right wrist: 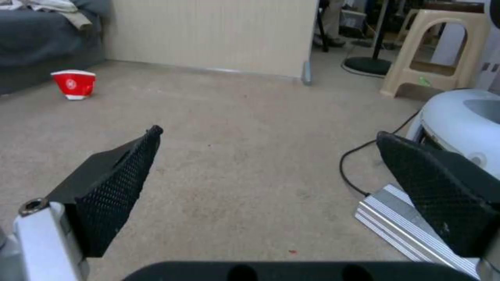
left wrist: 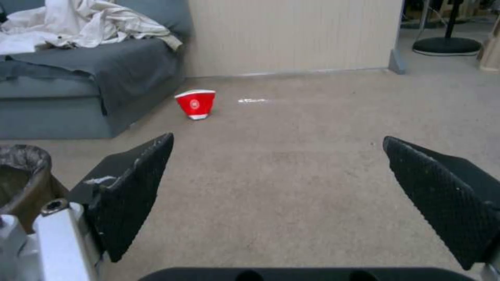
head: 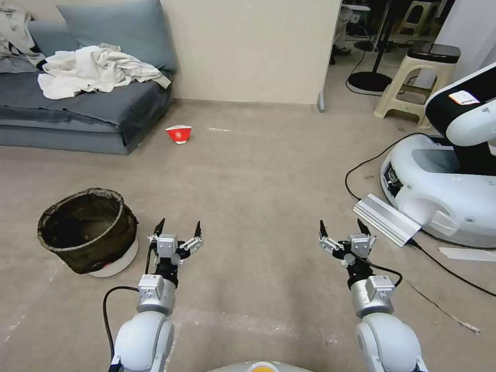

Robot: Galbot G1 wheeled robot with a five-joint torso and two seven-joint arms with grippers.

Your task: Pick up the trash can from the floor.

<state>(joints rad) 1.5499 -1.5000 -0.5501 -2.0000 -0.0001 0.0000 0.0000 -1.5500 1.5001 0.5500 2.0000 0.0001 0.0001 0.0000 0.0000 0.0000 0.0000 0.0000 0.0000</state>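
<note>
Trash can: the trash can (head: 88, 232) stands upright on the floor (head: 258, 170) to the robot's front left, with its dark bag folded over the rim and a small red mark low on its white base. A slice of its rim also shows in the left wrist view (left wrist: 21, 175).
Left gripper: the left gripper (head: 178, 228) hovers over bare carpet just beside the can, on the can's right, apart from it; its fingers are spread wide and hold nothing. The same wide gap shows in the wrist view (left wrist: 276, 183).
Right gripper: the right gripper (head: 342, 230) hangs over the carpet well to the right of the can, level with the left one, fingers spread and holding nothing (right wrist: 271, 183).
Paper bowl: a small red-and-white bowl (head: 179, 134) sits farther off on the carpet, near the corner of the sofa (head: 77, 113); it seems tipped a little, though that is hard to judge.
Sofa: grey-blue, with a heap of pale cloth (head: 93, 70) on the seat.
Right side: a ribbed metal bar (head: 386, 219) lies on the carpet next to a white machine base (head: 444, 191), and a black cable (head: 372, 163) runs by them.
Behind: a beige plastic stool (head: 413, 85) stands past the wall's end.
</note>
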